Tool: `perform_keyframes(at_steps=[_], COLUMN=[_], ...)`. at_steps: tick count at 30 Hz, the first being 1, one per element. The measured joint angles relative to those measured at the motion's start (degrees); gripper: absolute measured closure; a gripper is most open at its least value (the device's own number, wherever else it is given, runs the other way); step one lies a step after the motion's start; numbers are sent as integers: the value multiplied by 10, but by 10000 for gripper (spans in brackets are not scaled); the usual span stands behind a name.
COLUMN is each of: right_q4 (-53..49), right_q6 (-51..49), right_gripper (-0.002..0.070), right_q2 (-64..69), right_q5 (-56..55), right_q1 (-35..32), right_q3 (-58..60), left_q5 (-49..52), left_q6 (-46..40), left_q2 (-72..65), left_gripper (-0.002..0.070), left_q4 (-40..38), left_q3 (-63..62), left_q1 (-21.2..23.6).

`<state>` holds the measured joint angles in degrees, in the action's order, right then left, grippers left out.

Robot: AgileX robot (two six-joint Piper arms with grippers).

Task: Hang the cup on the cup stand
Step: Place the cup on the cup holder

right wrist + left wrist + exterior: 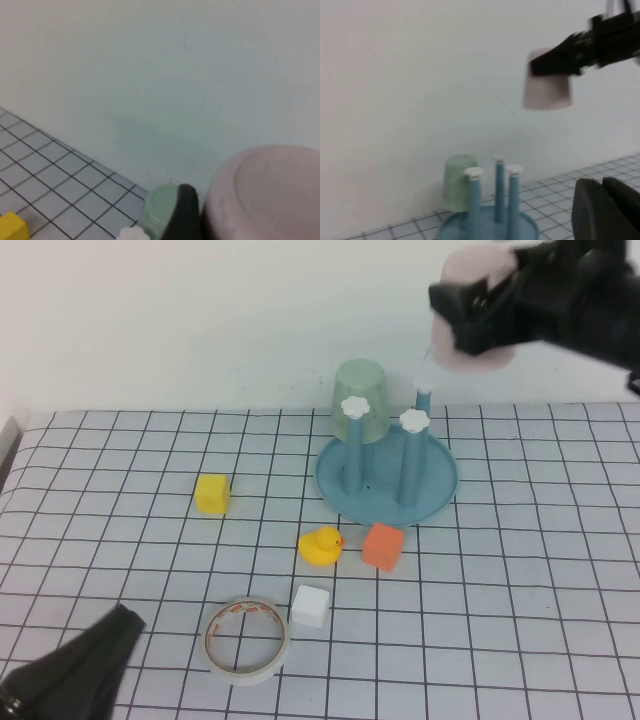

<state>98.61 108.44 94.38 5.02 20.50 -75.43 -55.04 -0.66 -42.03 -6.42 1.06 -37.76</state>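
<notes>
Item: pink cup (478,352), one, held upside down in the air by the right gripper (478,310), jaws spread wide around its body; it hangs above and toward two o'clock of the stand (345,490), well clear of the table (540,580). Inverted carry is judged deliberate: the mouth faces down so it can drop over a peg. Stand: one, a round blue dish at the far centre of the table, with four upright pegs counted; two show white flower caps (414,421) bare, and the rear peg (423,400) stands nearest beneath the pink cup, so it is the likely target. Green cup (361,400): one, already inverted over the stand's ten o'clock side, showing how a hung cup sits. Left gripper (125,623): moving at the table's seven o'clock corner, jaws pressed together on nothing, judged to keep the work area free. Loose items near the stand, one each: yellow block (212,493) at nine o'clock of it, duck (320,546) and orange block (382,545) at six o'clock just off the dish rim, white block (310,605) and tape roll (247,638) further toward the near edge. None obstructs the descent. Remaining: lower the cup over a free peg, release.
</notes>
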Motion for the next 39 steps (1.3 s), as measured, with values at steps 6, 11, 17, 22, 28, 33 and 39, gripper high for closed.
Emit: perform_keyframes(at_steps=[6, 11, 17, 22, 28, 33, 39], right_q4=[2, 3, 3, 3, 4, 5, 6], right_q6=[0, -19, -26, -27, -27, -27, -28], right_gripper=[90, 90, 90, 90, 90, 90, 90], right_q2=[74, 117, 161, 195, 233, 261, 298], right_q5=[-6, -6, -9, -14, -19, -29, -11], right_q1=[0, 0, 0, -1, -6, -6, -6], right_q3=[-46, -95, -138, -158, -186, -204, -229], left_q5=[0, 0, 0, 0, 13, 32, 52], left_q6=[40, 48, 51, 52, 52, 52, 52], left_q2=[0, 0, 0, 0, 0, 0, 0], left_gripper=[675, 675, 675, 677, 677, 676, 676], left_q4=[49, 77, 89, 89, 89, 89, 89], left_q3=[0, 0, 0, 0, 0, 0, 0], left_q1=[0, 0, 0, 0, 0, 0, 0])
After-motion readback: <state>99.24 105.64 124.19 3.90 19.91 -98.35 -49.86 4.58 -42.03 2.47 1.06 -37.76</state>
